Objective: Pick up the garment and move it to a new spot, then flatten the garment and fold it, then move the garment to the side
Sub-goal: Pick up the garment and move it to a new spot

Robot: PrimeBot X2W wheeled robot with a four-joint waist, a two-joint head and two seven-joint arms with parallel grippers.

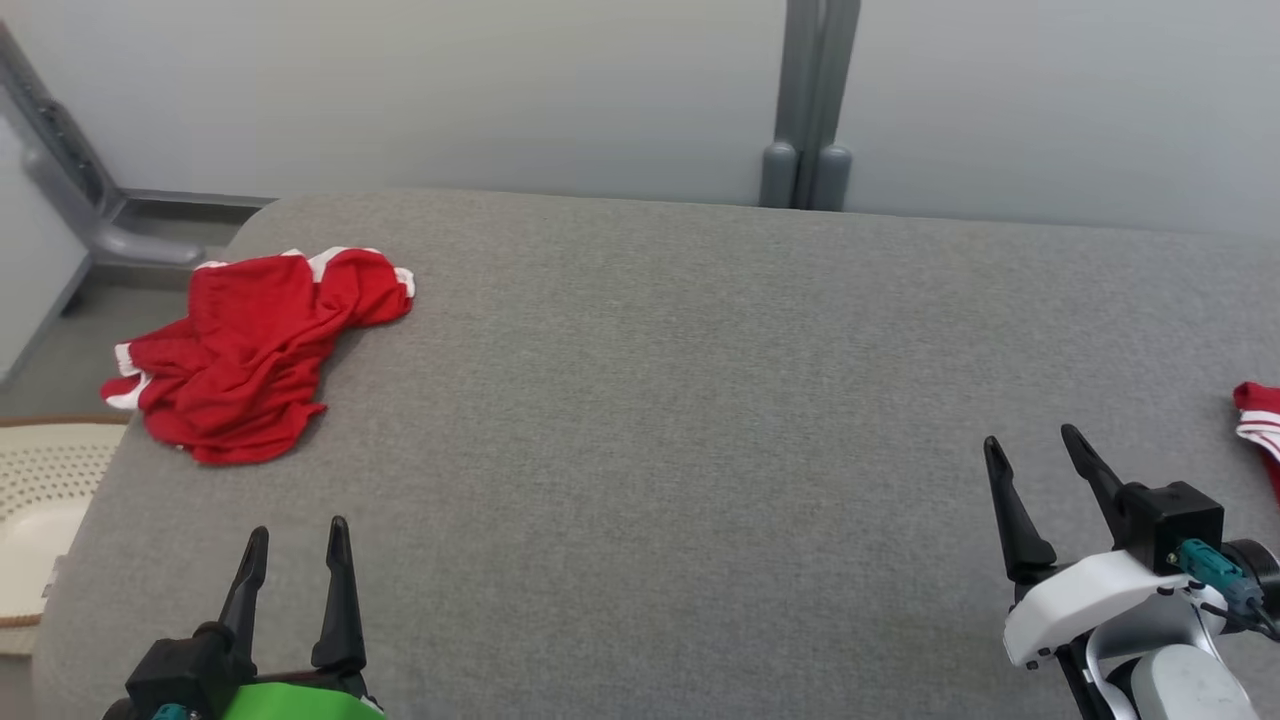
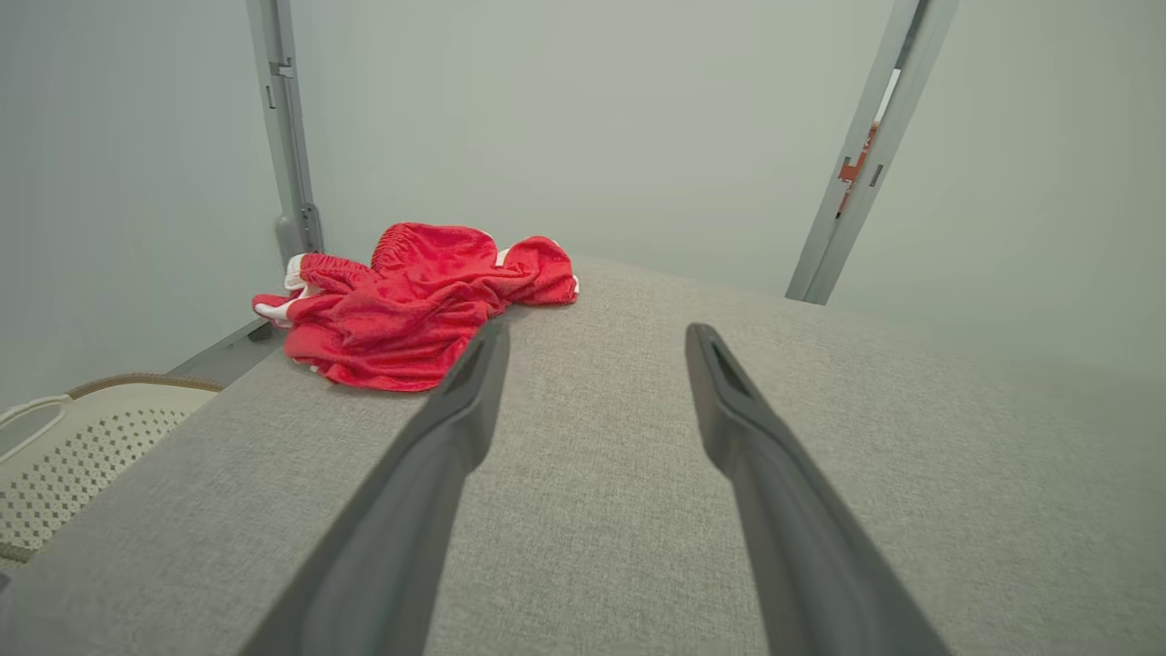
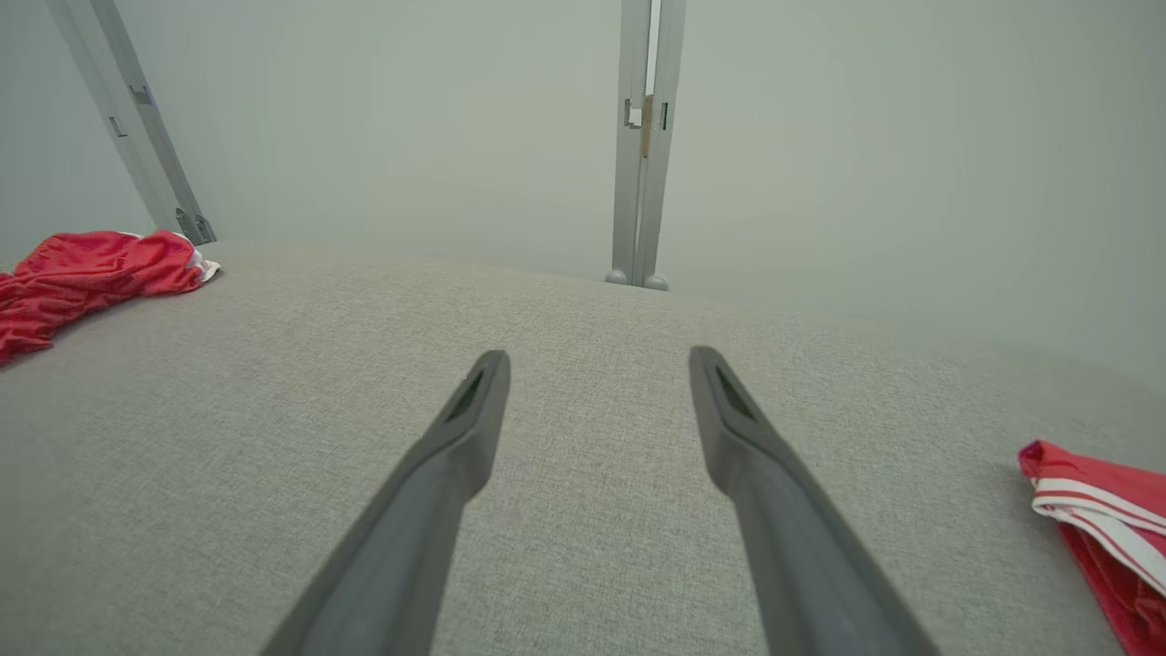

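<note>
A crumpled red garment with white trim lies in a heap near the far left corner of the grey fabric surface. The left wrist view shows the garment ahead and left of the fingertips, and it sits at the far left of the right wrist view. My left gripper is open at the lower left, well short of the heap, with nothing between its fingers. At the lower right my right gripper is open and empty too, over bare fabric.
A second red piece with white stripes lies at the right edge, also in the right wrist view. A cream perforated basket stands on the floor beyond the left edge. Grey posts and a pale wall close the back.
</note>
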